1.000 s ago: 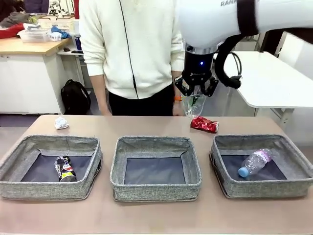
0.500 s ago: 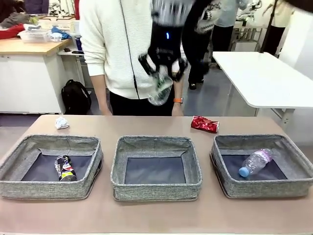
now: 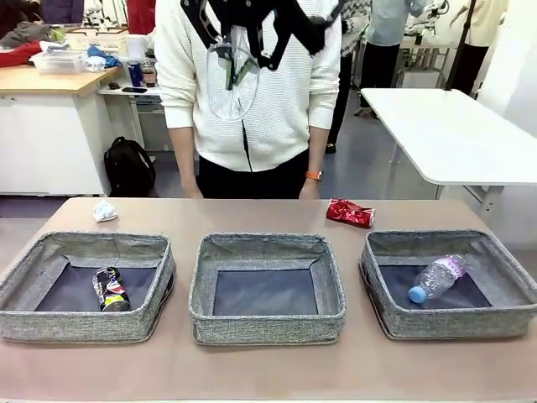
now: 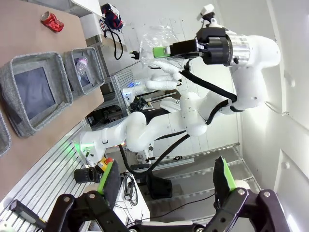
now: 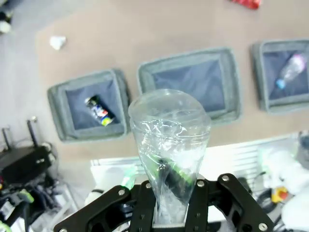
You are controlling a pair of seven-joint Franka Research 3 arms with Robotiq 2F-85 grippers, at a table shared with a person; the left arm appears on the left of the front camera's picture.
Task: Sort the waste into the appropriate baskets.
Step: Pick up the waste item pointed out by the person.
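My right gripper (image 3: pixel 241 46) hangs high above the baskets, in front of the person, shut on the neck end of a crumpled clear plastic bottle (image 3: pixel 231 84). The right wrist view looks down past that bottle (image 5: pixel 169 137) at the three grey baskets. The left basket (image 3: pixel 50 323) holds a dark can (image 3: pixel 111 288). The middle basket (image 3: pixel 267 327) has nothing in it. A second clear bottle (image 3: pixel 436 277) lies in the right basket (image 3: pixel 457 323). A red can (image 3: pixel 350 212) and a white paper wad (image 3: pixel 104 210) lie on the table. My left gripper (image 4: pixel 164 174) is open, far from the table.
The person (image 3: pixel 252 109) stands at the far edge behind the middle basket, arms hanging down. A white table (image 3: pixel 453 134) stands at the back right. Bare tabletop (image 3: pixel 252 369) runs along the near edge in front of the baskets.
The right gripper has risen and swung left with the clear bottle, from just above the red can to high in front of the person. Nothing on the table moved.
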